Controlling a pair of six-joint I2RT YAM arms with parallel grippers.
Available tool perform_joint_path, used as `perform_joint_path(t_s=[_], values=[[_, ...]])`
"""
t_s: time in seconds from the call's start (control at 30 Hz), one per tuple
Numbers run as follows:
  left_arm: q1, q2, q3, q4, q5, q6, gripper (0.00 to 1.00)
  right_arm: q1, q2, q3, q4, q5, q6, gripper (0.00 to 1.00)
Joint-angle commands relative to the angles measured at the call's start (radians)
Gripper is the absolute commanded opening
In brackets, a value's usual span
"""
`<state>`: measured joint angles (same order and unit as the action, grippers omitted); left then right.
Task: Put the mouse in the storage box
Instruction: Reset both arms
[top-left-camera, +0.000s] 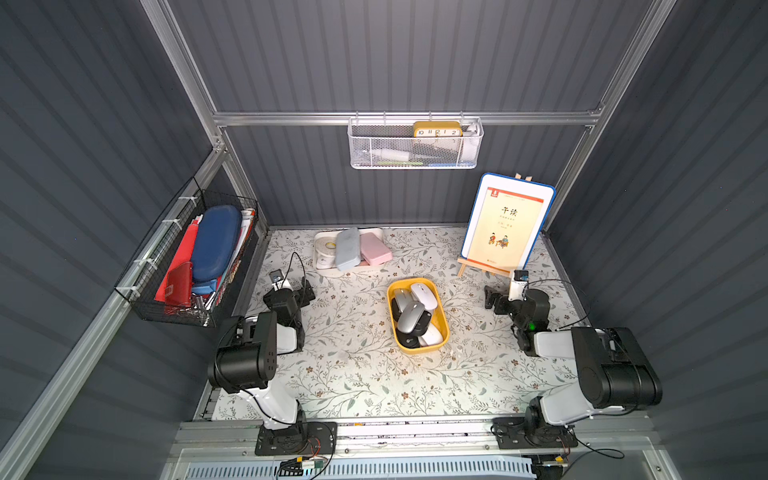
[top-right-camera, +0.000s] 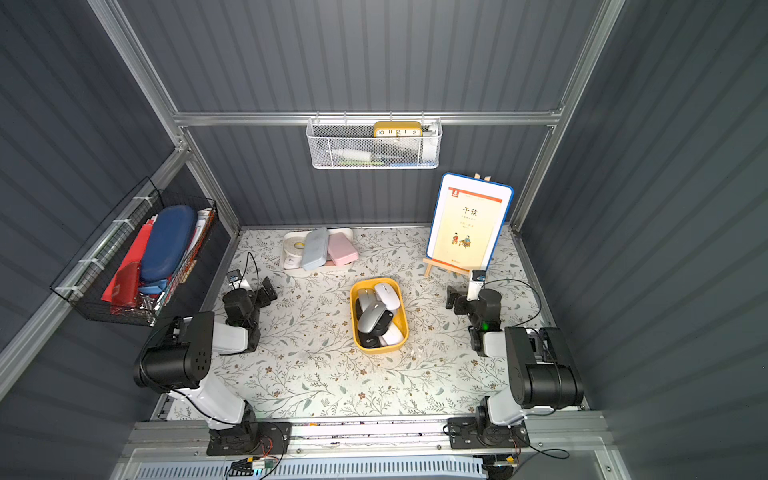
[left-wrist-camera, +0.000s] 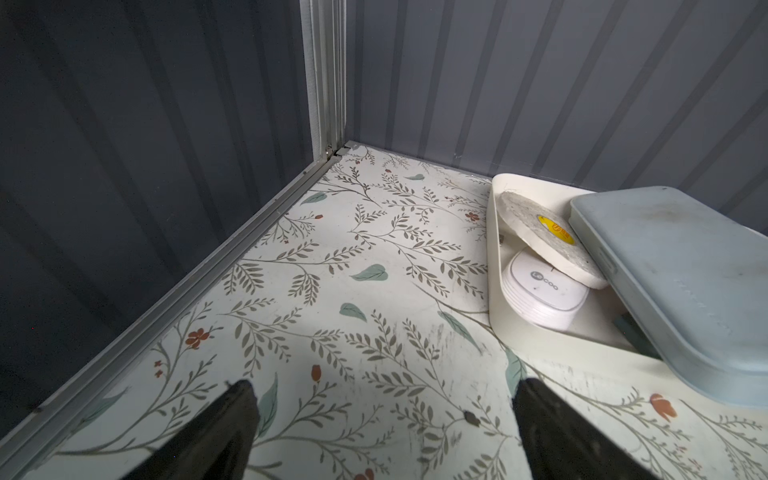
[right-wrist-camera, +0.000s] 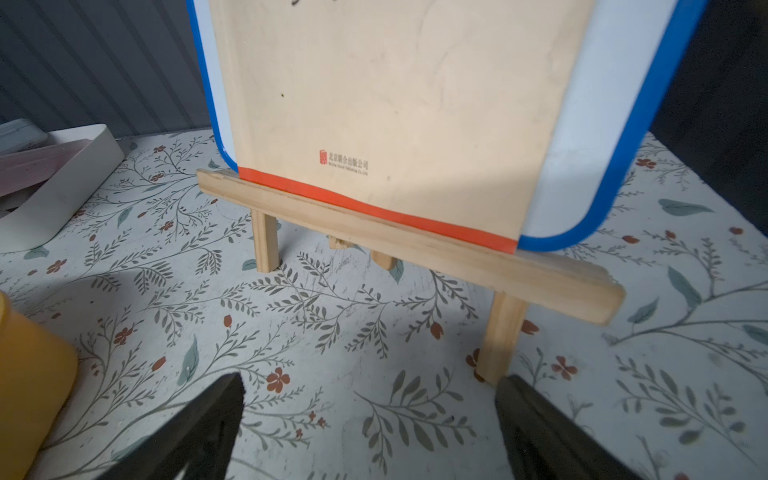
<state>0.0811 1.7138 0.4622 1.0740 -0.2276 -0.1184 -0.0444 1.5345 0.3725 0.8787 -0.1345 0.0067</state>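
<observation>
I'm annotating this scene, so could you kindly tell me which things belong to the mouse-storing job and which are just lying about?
Job in hand: storage box; mice piled in it; left pincer and right pincer, both open and empty.

Lying about: white tray holding cases; easel with book; white mesh basket; black wire basket.

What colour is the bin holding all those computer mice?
Yellow. The storage box shows best in a top view.

Dark ribbed walls (top-left-camera: 415, 62) enclose a floral-patterned tabletop (top-left-camera: 353, 374).
</observation>
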Motion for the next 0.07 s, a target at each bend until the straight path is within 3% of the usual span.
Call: perform_joint_path(t_s=[0.0, 0.03], values=[[0.003, -0.013, 0.007, -0.008, 0.014, -0.008, 0.99, 0.000, 0.008, 0.016, 0.016, 0.004, 0.006, 0.99], [0.002, -0.013, 0.007, -0.008, 0.012, -0.009, 0.99, 0.000, 0.006, 0.012, 0.020, 0.004, 0.006, 0.99]])
